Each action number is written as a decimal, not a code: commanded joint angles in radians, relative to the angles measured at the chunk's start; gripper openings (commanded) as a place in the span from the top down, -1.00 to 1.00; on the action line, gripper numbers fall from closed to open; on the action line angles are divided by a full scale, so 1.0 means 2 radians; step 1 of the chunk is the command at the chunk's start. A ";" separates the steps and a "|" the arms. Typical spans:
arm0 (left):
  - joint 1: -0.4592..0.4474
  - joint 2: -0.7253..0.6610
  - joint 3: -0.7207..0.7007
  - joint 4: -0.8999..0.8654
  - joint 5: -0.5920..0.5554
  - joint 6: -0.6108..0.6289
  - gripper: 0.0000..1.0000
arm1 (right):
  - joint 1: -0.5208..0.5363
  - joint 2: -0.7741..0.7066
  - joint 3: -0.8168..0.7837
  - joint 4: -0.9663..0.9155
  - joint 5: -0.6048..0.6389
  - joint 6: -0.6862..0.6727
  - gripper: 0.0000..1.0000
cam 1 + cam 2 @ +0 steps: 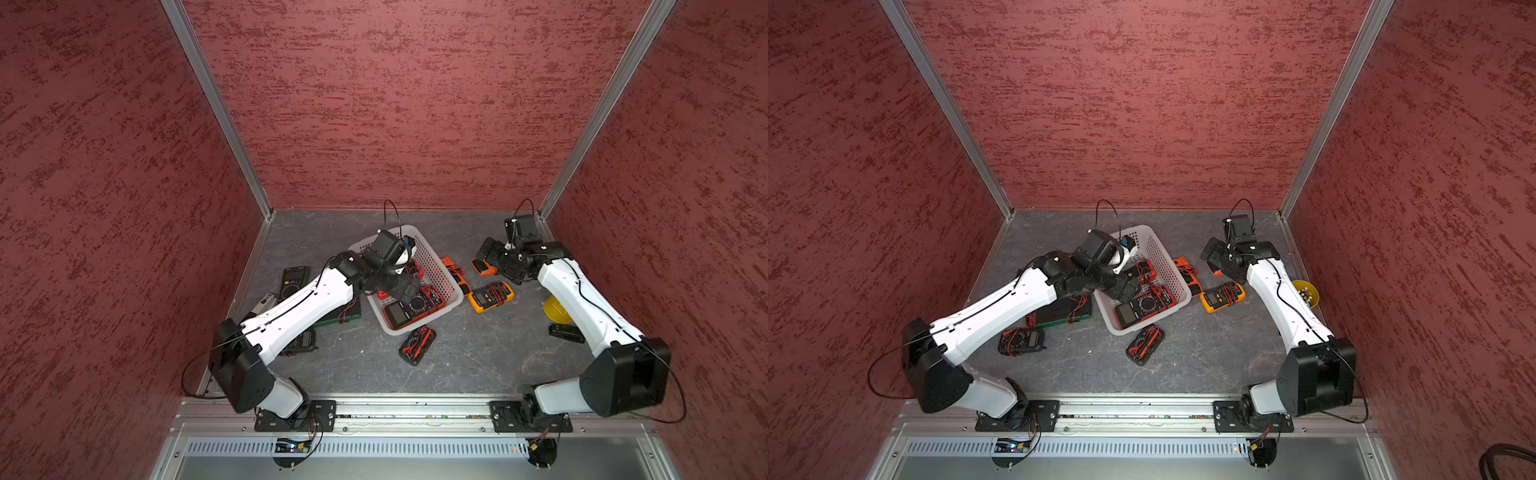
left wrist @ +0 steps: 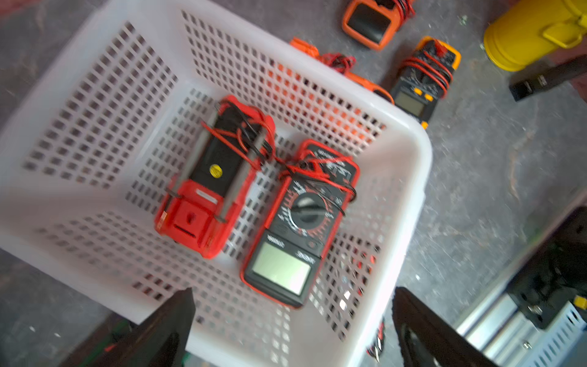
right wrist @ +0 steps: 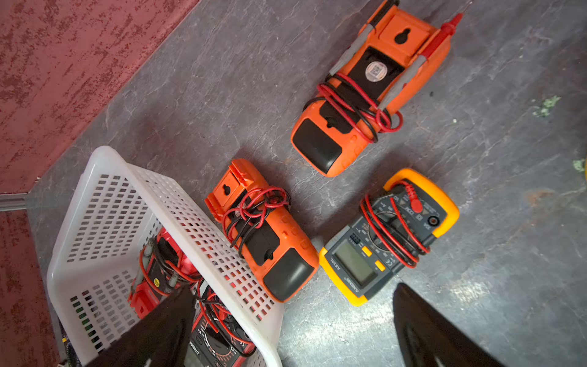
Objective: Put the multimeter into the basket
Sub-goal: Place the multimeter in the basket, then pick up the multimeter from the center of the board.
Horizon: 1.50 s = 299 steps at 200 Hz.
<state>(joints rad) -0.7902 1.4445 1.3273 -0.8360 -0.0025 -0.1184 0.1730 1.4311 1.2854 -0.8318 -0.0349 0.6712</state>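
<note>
In both top views the white perforated basket (image 1: pixel 434 257) sits mid-table with two meters already lying in it. The left gripper (image 1: pixel 406 293) hangs over its near end and the right gripper (image 1: pixel 487 251) above a second orange multimeter (image 1: pixel 482 268) towards the far right corner. Out on the slate table (image 1: pixel 478 365) lie an orange multimeter (image 1: pixel 451 262) right against the basket's wall, a yellow multimeter (image 1: pixel 490 296), and a black multimeter (image 1: pixel 417 345) wound in red leads just in front of the basket. In a top view another black meter (image 1: pixel 1021 341) and a green-edged meter (image 1: pixel 1063 313) lie by the left arm (the yellow cup (image 1: pixel 557 309) at the right is no part of the job). The left wrist view shows that gripper's jaws spread wide and empty above the basket's contents. These are a red multimeter (image 2: pixel 216 178) lying face down and a red-and-black multimeter (image 2: pixel 298 222) face up beside it, their leads tangled together. The right wrist view shows the right gripper equally wide and holding nothing, with both orange meters and the yellow one on the table below it. By my reckoning the job is only partly done: two meters are in, several remain outside, and no grip on the next one has begun.
</note>
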 commanded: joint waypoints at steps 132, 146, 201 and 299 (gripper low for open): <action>0.203 -0.230 -0.266 -0.135 -0.129 -0.610 -0.99 | -0.002 -0.037 -0.012 -0.009 -0.050 -0.047 -0.98; 0.243 -0.239 -0.277 -0.135 -0.119 -0.626 -0.99 | -0.003 -0.035 -0.008 -0.013 -0.053 -0.046 -0.98; 0.370 -0.256 -0.332 -0.106 -0.089 -0.666 -0.99 | -0.002 -0.020 0.003 -0.022 -0.057 -0.049 -0.98; 0.482 -0.150 -0.350 0.016 -0.033 -0.592 -0.99 | -0.003 0.008 0.022 -0.015 -0.064 -0.044 -0.98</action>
<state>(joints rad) 0.1570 1.1069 0.6388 -0.8833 -0.1024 -1.3319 0.1730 1.4303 1.2884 -0.8661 -0.1501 0.5831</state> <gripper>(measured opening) 0.997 0.989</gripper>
